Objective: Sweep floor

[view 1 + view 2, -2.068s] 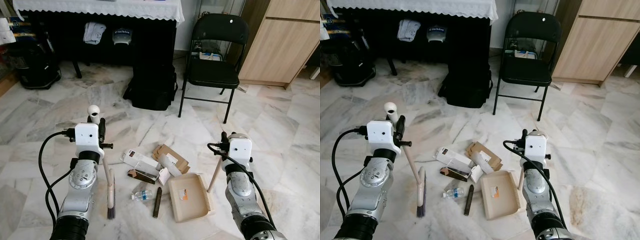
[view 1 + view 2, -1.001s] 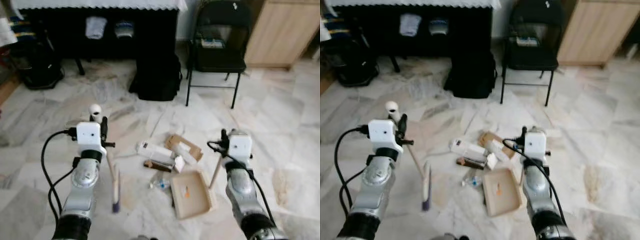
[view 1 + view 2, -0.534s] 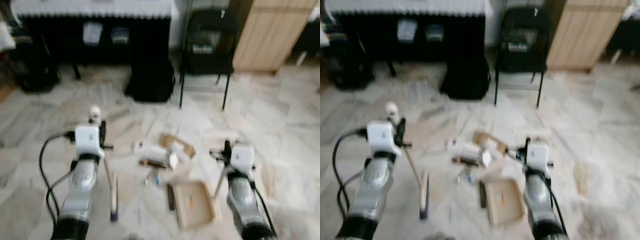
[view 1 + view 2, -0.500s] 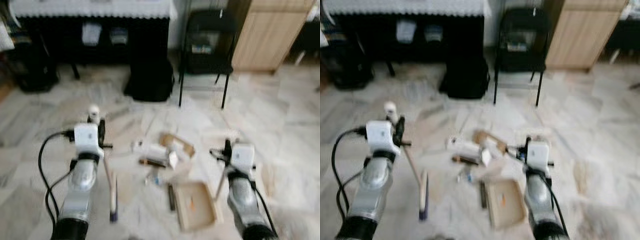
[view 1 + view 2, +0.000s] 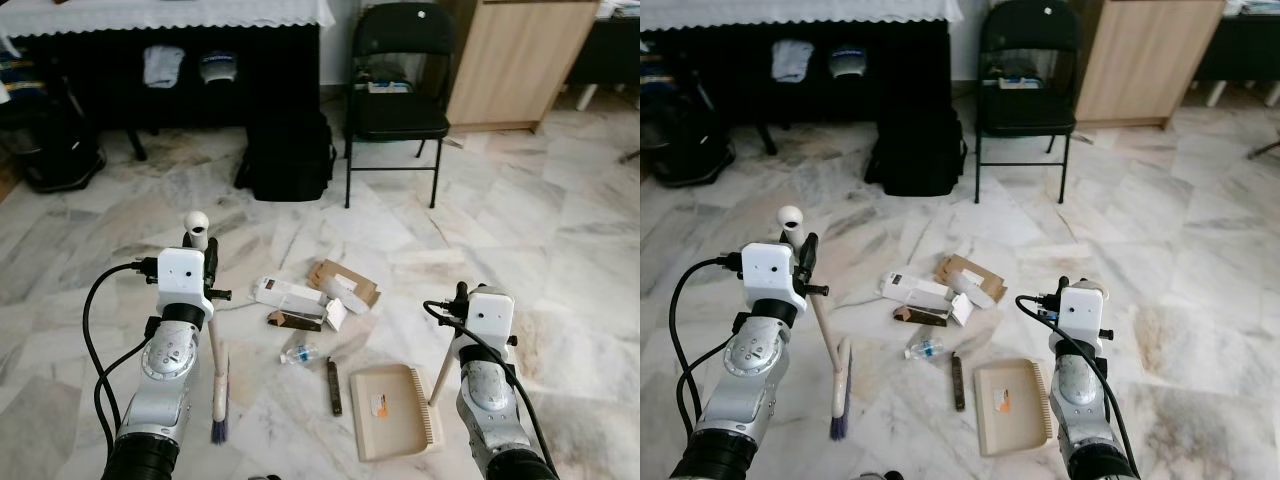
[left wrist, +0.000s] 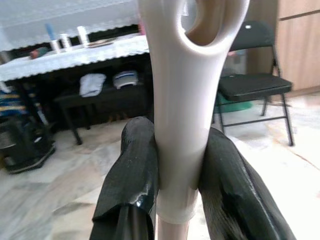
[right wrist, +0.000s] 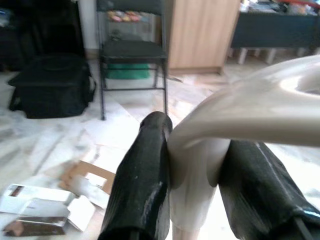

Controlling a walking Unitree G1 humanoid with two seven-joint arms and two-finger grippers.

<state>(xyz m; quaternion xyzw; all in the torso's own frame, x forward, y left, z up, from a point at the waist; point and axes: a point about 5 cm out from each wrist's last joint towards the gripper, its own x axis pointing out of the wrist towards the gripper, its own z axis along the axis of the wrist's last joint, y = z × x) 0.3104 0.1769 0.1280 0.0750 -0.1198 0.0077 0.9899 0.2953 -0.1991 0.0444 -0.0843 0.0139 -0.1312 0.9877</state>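
Left gripper (image 6: 175,170): I have it clenched on the cream handle of the broom (image 5: 213,352); its two black fingers (image 6: 132,170) press the shaft from both sides, just under the handle's loop.

Broom: it slants down from my left gripper to the marble floor (image 5: 560,210), its dark bristles touching the floor to the left of the dustpan (image 5: 393,410), well apart from it.

Right gripper (image 7: 195,175): I have it clamped around the dustpan's pale handle, one black finger (image 7: 142,175) on each side of the stem.

Dustpan: it lies flat on the floor, beige, with a small orange bit in its tray and a ribbed edge on its right side; its handle rises up to my right gripper.

Dark stick (image 5: 334,385): lies on the floor just left of the dustpan, not touching it as far as I can tell.

Plastic bottle (image 5: 298,354): small and clear, lying on its side, left of and beyond the dustpan, near the stick's far end.

Boxes: a white carton (image 5: 284,293), a brown packet (image 5: 294,320) and an opened cardboard box (image 5: 343,283) sit clustered beyond the dustpan, past the bottle.

Black bag (image 5: 285,158): stands on the floor far beyond the dustpan.

Folding chair (image 5: 396,95): black, right of the bag, far beyond the dustpan, with a wooden cabinet (image 5: 510,62) to its right.
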